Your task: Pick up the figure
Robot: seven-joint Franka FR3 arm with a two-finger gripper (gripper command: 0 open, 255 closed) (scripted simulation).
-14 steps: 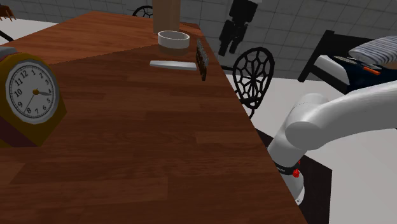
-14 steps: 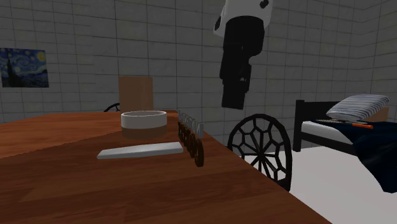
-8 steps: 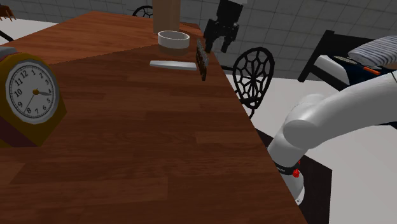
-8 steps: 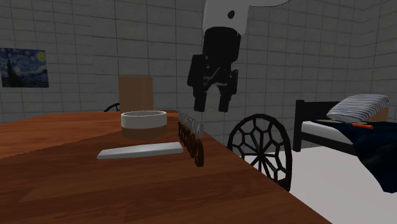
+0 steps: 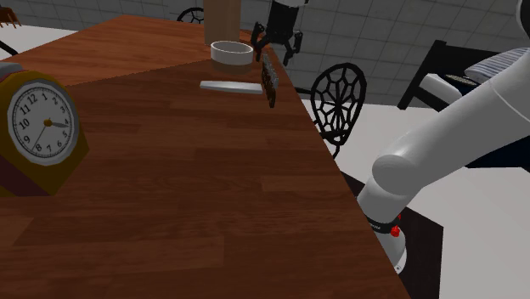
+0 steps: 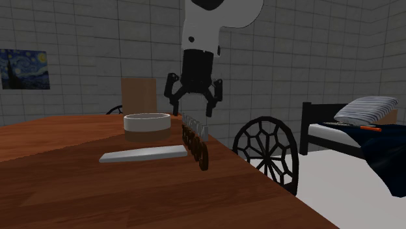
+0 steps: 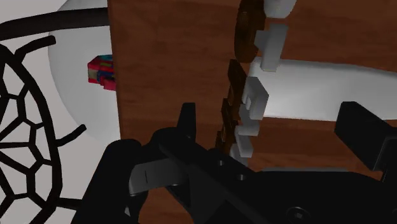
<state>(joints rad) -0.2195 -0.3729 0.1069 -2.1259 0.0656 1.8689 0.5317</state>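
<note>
The figure (image 5: 270, 81) is a flat row of dark brown and white letter shapes. It stands on edge near the wooden table's (image 5: 170, 187) far right border. In the second exterior view the figure (image 6: 195, 143) rises just right of a white strip. My black gripper (image 5: 274, 51) hangs open just above the figure's far end, touching nothing. Its fingers spread wide in the second exterior view, where the gripper (image 6: 192, 107) hovers over the letters. In the wrist view the figure (image 7: 245, 95) runs between the two fingers of the gripper (image 7: 273, 127), below them.
A white bowl (image 5: 231, 53) and a flat white strip (image 5: 231, 87) lie close beside the figure. A brown box (image 6: 138, 96) stands behind the bowl. A clock (image 5: 38, 127) sits at the near left. A web-backed chair (image 5: 338, 98) stands off the table edge, with a bed (image 6: 351, 123) beyond.
The gripper has swung from beyond the table edge leftward and down over the figure. It has turned, and its fingers now stand spread wide.
</note>
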